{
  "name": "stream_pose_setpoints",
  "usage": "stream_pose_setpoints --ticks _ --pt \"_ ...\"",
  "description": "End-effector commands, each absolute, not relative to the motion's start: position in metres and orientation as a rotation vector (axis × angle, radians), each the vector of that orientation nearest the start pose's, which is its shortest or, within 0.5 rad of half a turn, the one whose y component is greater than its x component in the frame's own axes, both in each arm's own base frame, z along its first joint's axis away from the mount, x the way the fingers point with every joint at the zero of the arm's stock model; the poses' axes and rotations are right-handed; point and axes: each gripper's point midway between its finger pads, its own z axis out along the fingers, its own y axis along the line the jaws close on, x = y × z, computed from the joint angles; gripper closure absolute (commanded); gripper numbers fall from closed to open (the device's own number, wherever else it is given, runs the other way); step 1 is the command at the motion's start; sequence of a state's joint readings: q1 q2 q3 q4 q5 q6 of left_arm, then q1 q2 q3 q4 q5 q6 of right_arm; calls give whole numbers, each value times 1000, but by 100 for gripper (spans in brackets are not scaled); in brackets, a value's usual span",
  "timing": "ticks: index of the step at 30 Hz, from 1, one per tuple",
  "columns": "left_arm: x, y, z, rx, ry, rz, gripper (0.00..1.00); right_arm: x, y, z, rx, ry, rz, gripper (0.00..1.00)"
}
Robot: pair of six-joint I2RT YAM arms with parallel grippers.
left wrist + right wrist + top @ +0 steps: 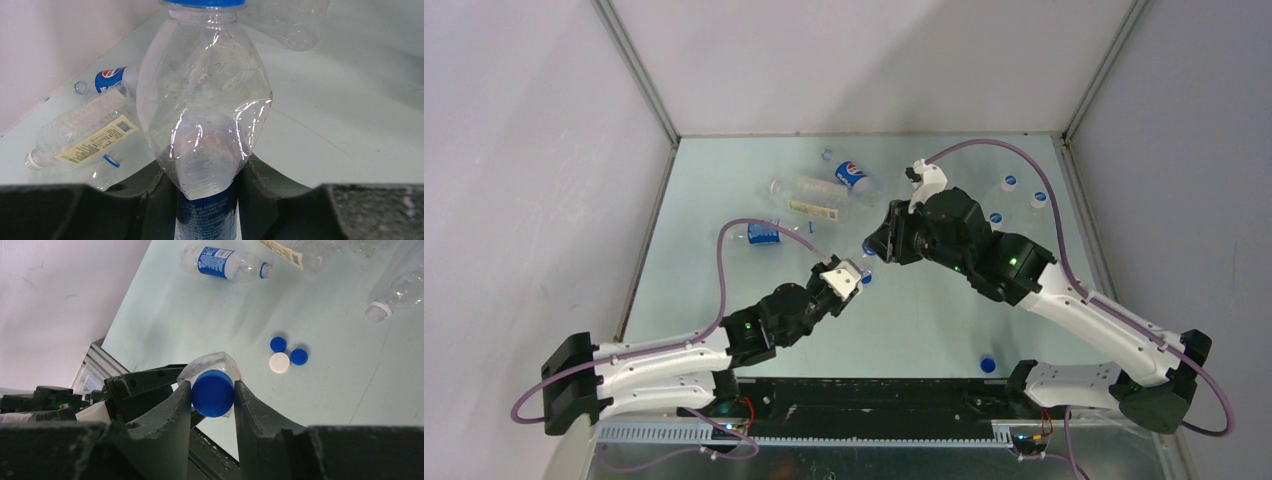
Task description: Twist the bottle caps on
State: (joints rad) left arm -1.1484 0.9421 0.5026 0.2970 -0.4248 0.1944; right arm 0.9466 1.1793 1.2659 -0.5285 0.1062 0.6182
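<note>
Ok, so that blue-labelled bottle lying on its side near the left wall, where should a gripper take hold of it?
Probably the bottle is best taken around its labelled middle, from straight above, jaws across its width: it lies flat on the table, round, with a large clear bottle close beside it, and that leaves the neck clear for capping.

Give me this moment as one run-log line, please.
left fingers: shut on bottle | right fingers: shut on blue cap at bottle mouth | phase: capping | spare caps: loose on table
</note>
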Motion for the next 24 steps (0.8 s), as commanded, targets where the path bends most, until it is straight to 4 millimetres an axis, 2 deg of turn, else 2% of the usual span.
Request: stream_pose_setpoints --ticks 1,5,11,14,15,16,17,18,19,20,21,22,23,24 --pt "220 -275 285 538 1337 -459 78 176 310 268 -357 2265 907 65" --pt "221 -272 275 537 1378 -440 78 179 308 286 -372 2179 922 43" --pt "223 -270 262 552 1426 -413 78 176 295 319 -454 2027 934 26" --pt "222 -271 254 577 1451 -417 78 173 286 326 -543 1969 909 23" --pt "219 -272 251 598 1461 -436 78 166 283 327 -622 1944 916 22" --pt "220 -272 250 609 1465 -447 78 168 278 328 -646 1932 908 22" --pt "212 -278 247 666 1467 -500 78 159 275 329 -742 1901 920 22" --pt "213 -275 251 673 1463 -517 78 161 267 327 -768 1898 908 22" --pt "203 -282 246 746 1469 -570 78 151 265 331 -885 1833 930 22" --pt "204 -280 250 760 1462 -590 77 152 258 329 -925 1822 915 22" --pt "193 -286 243 846 1468 -648 77 140 256 332 -1057 1734 935 22" --pt "192 -284 248 867 1458 -672 77 133 252 330 -1127 1704 955 23" --pt "179 -289 240 963 1458 -729 77 134 247 332 -1204 1625 906 23" --pt "179 -288 244 985 1452 -742 77 127 245 329 -1260 1596 910 23"
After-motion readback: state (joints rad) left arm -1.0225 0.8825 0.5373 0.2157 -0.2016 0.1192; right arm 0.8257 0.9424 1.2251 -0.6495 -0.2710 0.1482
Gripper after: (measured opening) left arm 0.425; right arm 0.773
